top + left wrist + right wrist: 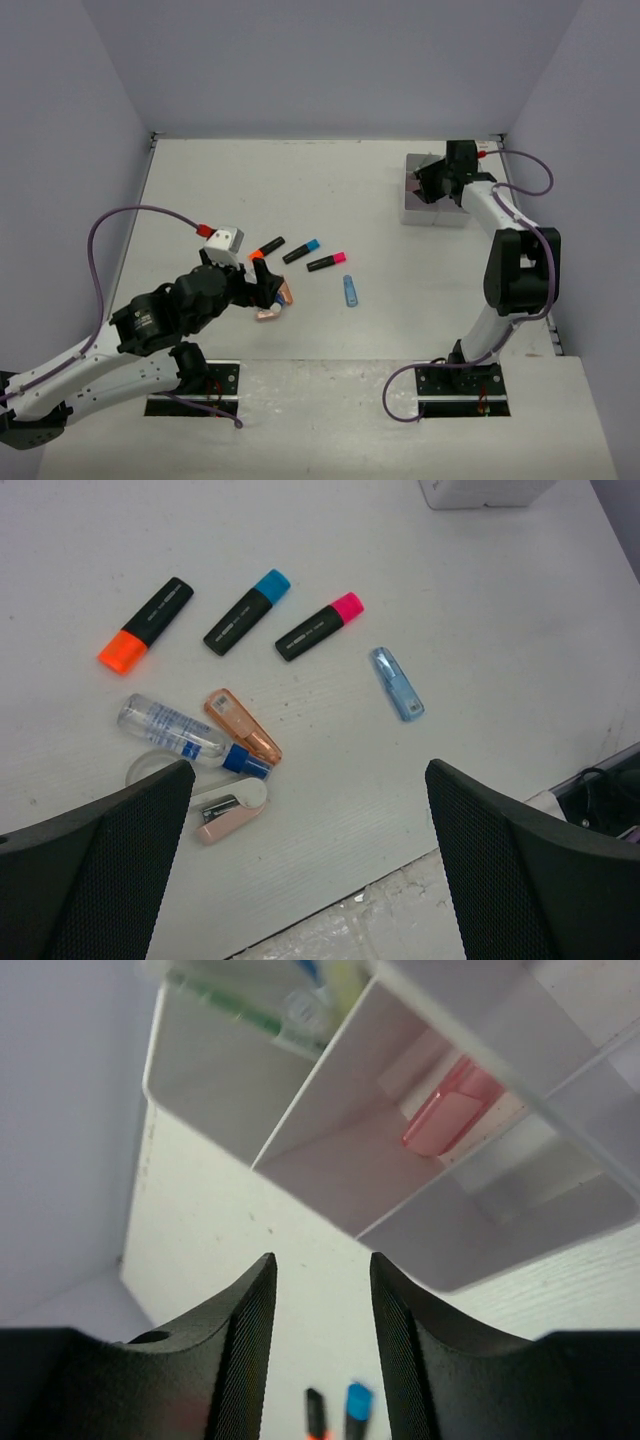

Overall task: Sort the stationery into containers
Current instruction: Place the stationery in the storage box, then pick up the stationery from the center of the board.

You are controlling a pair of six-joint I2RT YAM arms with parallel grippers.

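Three black highlighters lie mid-table, capped orange (266,247) (147,624), blue (301,251) (247,612) and pink (327,262) (319,626). A blue piece (350,291) (397,683) lies to their right. Below them sit a copper piece (243,725), a clear tube with a blue cap (185,738) and a pink-and-white piece (228,810). My left gripper (265,290) (310,780) hangs wide open well above this cluster, holding nothing. Over the white organiser box (440,215) (320,1080) at the far right, my right gripper (435,182) (322,1265) is open and empty. A pink piece (450,1115) lies in one compartment.
Green and other thin pens (230,1010) lie in a neighbouring compartment of the box. The table's near edge (330,915) runs just below my left fingers. Purple cables (130,215) loop from both arms, and grey walls enclose the table on three sides.
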